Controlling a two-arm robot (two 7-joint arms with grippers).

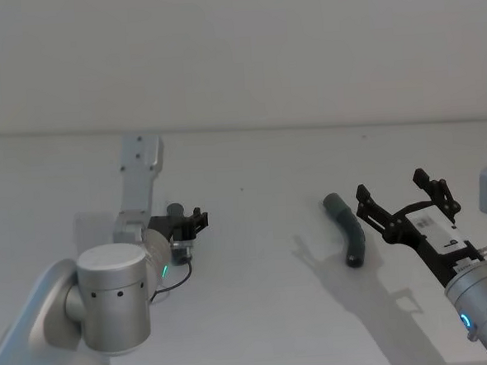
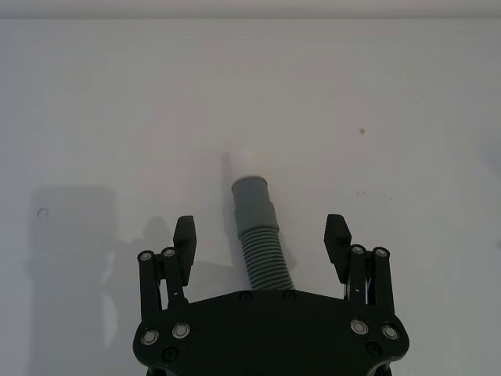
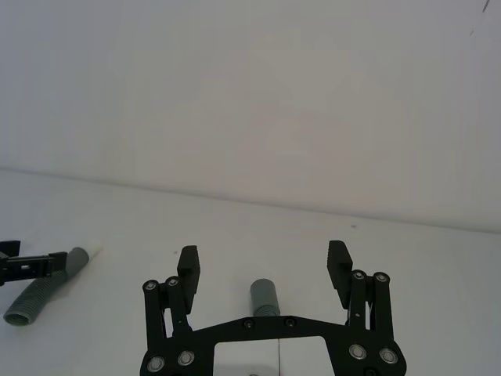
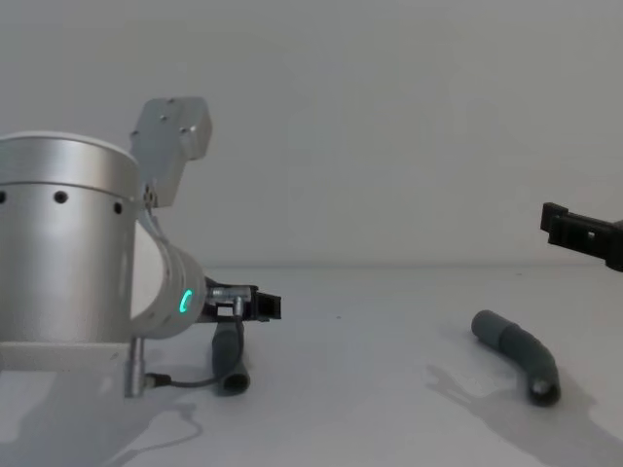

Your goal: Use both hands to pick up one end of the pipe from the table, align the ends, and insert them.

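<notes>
The short pipe piece (image 2: 257,235) lies on the table (image 1: 260,314) with its collar end (image 2: 252,194) pointing away from my left hand. My left gripper (image 2: 261,235) is open, one finger on each side of this ribbed tube and not touching it; it also shows low at the left (image 1: 190,223) (image 4: 258,306). The longer curved pipe piece (image 1: 346,228) (image 4: 518,355) rests right of centre. My right gripper (image 1: 390,183) hovers open just right of it, above the table, with the tube's collar end (image 3: 264,296) between and below its fingers (image 3: 188,270).
The silver left arm with its green light ring (image 1: 109,290) fills the near left and hides part of the short tube. A thin black cable (image 1: 174,284) trails beside it. The table's far edge (image 1: 306,127) meets a plain wall.
</notes>
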